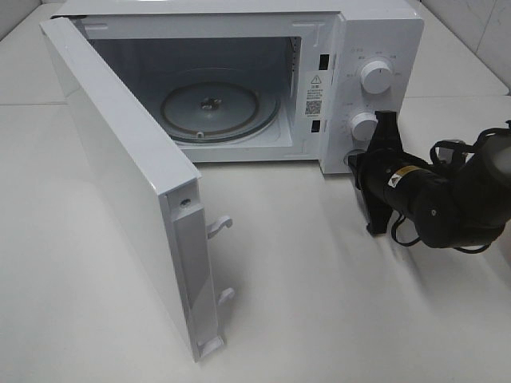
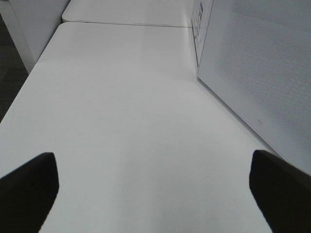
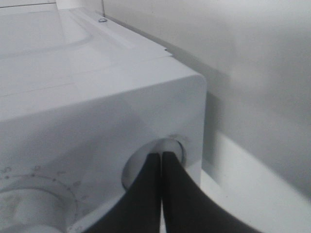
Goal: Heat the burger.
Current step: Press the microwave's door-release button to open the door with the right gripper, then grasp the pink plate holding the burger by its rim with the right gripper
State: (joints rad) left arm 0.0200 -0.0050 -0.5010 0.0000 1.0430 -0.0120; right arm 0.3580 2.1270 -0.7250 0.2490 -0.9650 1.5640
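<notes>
I see the white box-shaped microwave oven (image 1: 391,40) across the top of the high view, its flat white door (image 1: 120,175) swung wide open toward the lower left, and a round glass turntable (image 1: 211,108) inside. The black right gripper (image 3: 160,158) sits mid-right, fingers pressed together, tips touching the round white button (image 3: 172,145) at the oven's lower front corner. The left gripper (image 2: 151,160) is spread wide apart above the white tabletop (image 1: 319,279), near the door. I can't tell where the burger is
</notes>
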